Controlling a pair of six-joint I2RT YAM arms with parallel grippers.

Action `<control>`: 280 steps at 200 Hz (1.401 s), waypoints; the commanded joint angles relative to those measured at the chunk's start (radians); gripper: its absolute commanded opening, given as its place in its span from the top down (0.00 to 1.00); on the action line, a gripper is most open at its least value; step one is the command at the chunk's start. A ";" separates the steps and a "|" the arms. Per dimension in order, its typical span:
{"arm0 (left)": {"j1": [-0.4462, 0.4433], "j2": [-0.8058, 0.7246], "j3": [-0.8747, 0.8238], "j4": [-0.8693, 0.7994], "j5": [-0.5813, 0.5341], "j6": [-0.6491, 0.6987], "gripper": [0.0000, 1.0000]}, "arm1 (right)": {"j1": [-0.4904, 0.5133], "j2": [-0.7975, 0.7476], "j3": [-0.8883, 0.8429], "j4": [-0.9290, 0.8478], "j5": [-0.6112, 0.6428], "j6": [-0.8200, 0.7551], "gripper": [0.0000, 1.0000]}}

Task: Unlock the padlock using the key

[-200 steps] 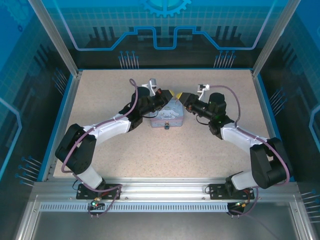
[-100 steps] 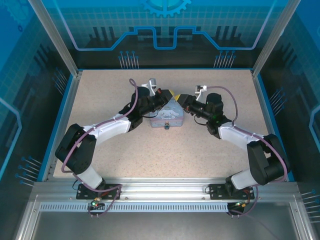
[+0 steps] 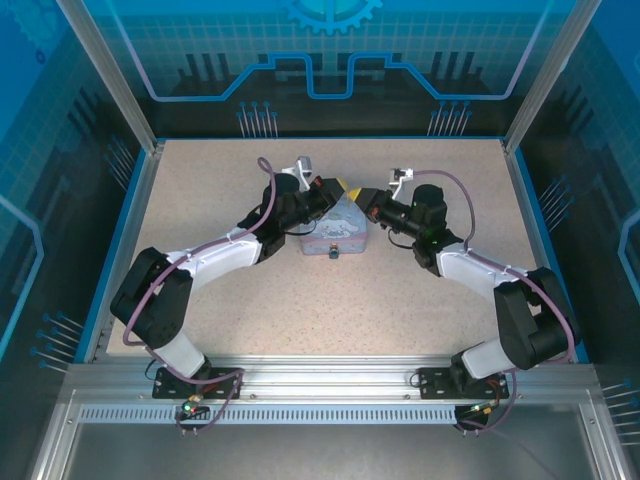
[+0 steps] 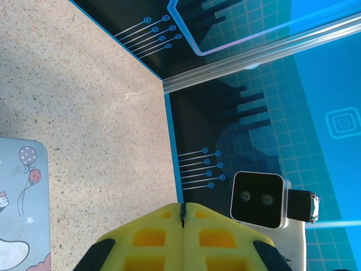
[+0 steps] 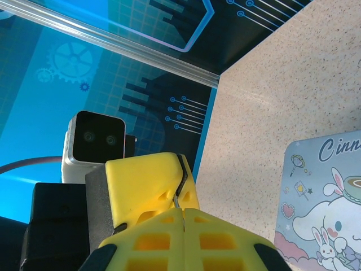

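My two grippers meet tip to tip above the far end of the pale blue cartoon tin (image 3: 335, 232). The left gripper (image 3: 347, 190) is shut, with a thin dark sliver, the key (image 4: 182, 212), pinched at its tips. In the right wrist view the key (image 5: 179, 197) runs out of the left gripper's yellow fingers (image 5: 146, 180) down into the seam of my shut right gripper (image 5: 183, 212). The padlock (image 3: 333, 252) is a small dark lump at the tin's near edge, apart from both grippers.
The tin lies mid-table on the speckled top, its corner visible in the left wrist view (image 4: 20, 197) and its printed lid in the right wrist view (image 5: 327, 197). Blue enclosure walls (image 3: 140, 200) ring the table. Open tabletop lies in front of the tin.
The right gripper has moved a little left toward the left gripper, closing the gap between the tips. The left arm, tin and padlock have stayed put.
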 commanded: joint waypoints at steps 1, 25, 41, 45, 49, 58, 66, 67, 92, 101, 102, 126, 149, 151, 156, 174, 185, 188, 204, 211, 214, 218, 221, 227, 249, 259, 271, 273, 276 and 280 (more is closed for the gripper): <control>-0.008 -0.019 0.005 0.009 -0.009 0.004 1.00 | 0.017 0.005 0.024 -0.013 -0.018 -0.025 1.00; -0.008 -0.020 0.023 -0.029 0.005 0.008 0.90 | 0.018 -0.015 0.044 -0.118 -0.018 -0.091 1.00; -0.003 -0.028 0.036 -0.080 0.014 0.007 0.65 | 0.017 -0.039 0.078 -0.244 -0.014 -0.177 1.00; 0.001 -0.031 0.042 -0.099 0.019 0.007 0.60 | 0.018 -0.045 0.090 -0.297 -0.009 -0.205 1.00; 0.006 -0.034 0.049 -0.123 0.026 0.008 0.57 | 0.017 -0.051 0.102 -0.337 -0.003 -0.235 1.00; 0.015 -0.043 0.063 -0.174 0.042 0.009 0.49 | 0.021 -0.072 0.134 -0.436 0.020 -0.303 1.00; 0.026 -0.054 0.074 -0.228 0.057 0.013 0.45 | 0.025 -0.088 0.162 -0.524 0.048 -0.367 1.00; 0.028 -0.054 0.079 -0.238 0.059 0.014 0.44 | 0.025 -0.089 0.166 -0.532 0.052 -0.374 1.00; 0.067 -0.070 0.169 -0.477 0.131 0.064 0.38 | 0.068 -0.128 0.246 -0.743 0.183 -0.578 1.00; 0.079 -0.070 0.211 -0.562 0.161 0.090 0.36 | 0.093 -0.136 0.269 -0.801 0.248 -0.644 1.00; 0.079 -0.070 0.215 -0.569 0.163 0.092 0.35 | 0.096 -0.138 0.272 -0.807 0.254 -0.650 1.00; 0.099 -0.056 0.313 -0.750 0.235 0.143 0.33 | 0.177 -0.149 0.305 -0.889 0.438 -0.794 1.00; 0.104 -0.044 0.352 -0.830 0.277 0.142 0.32 | 0.242 -0.151 0.307 -0.895 0.576 -0.870 1.00; 0.104 -0.045 0.352 -0.832 0.280 0.138 0.32 | 0.247 -0.151 0.306 -0.895 0.588 -0.876 1.00; 0.104 -0.044 0.349 -0.835 0.285 0.129 0.32 | 0.261 -0.150 0.305 -0.891 0.615 -0.889 1.00; 0.104 -0.042 0.334 -0.834 0.304 0.094 0.31 | 0.307 -0.151 0.299 -0.872 0.709 -0.931 1.00; 0.104 -0.039 0.327 -0.832 0.315 0.078 0.32 | 0.331 -0.150 0.297 -0.860 0.749 -0.954 1.00; 0.104 -0.038 0.326 -0.834 0.317 0.075 0.32 | 0.336 -0.151 0.296 -0.856 0.758 -0.960 1.00; 0.103 -0.031 0.319 -0.841 0.327 0.062 0.32 | 0.358 -0.151 0.295 -0.842 0.789 -0.986 1.00; 0.103 -0.028 0.317 -0.840 0.331 0.056 0.32 | 0.363 -0.149 0.296 -0.840 0.795 -0.994 1.00; 0.103 -0.027 0.317 -0.838 0.334 0.054 0.32 | 0.365 -0.148 0.297 -0.840 0.796 -0.995 1.00; 0.103 -0.025 0.315 -0.837 0.334 0.051 0.31 | 0.365 -0.147 0.298 -0.840 0.798 -0.997 1.00; 0.101 -0.025 0.314 -0.836 0.334 0.049 0.31 | 0.366 -0.146 0.298 -0.839 0.796 -0.998 1.00; 0.101 -0.023 0.313 -0.833 0.336 0.044 0.31 | 0.368 -0.144 0.299 -0.839 0.798 -1.000 1.00; 0.095 -0.013 0.314 -0.823 0.337 0.035 0.31 | 0.373 -0.142 0.299 -0.833 0.802 -1.005 1.00; 0.091 -0.006 0.317 -0.822 0.338 0.033 0.32 | 0.375 -0.141 0.299 -0.829 0.804 -1.008 1.00; 0.085 0.004 0.322 -0.820 0.341 0.031 0.33 | 0.377 -0.140 0.300 -0.826 0.805 -1.014 1.00; 0.084 0.005 0.324 -0.820 0.341 0.030 0.33 | 0.377 -0.140 0.300 -0.825 0.805 -1.015 1.00; 0.083 0.009 0.326 -0.820 0.341 0.030 0.34 | 0.377 -0.140 0.299 -0.825 0.805 -1.015 1.00; 0.081 0.012 0.327 -0.820 0.340 0.029 0.34 | 0.380 -0.140 0.299 -0.822 0.807 -1.018 1.00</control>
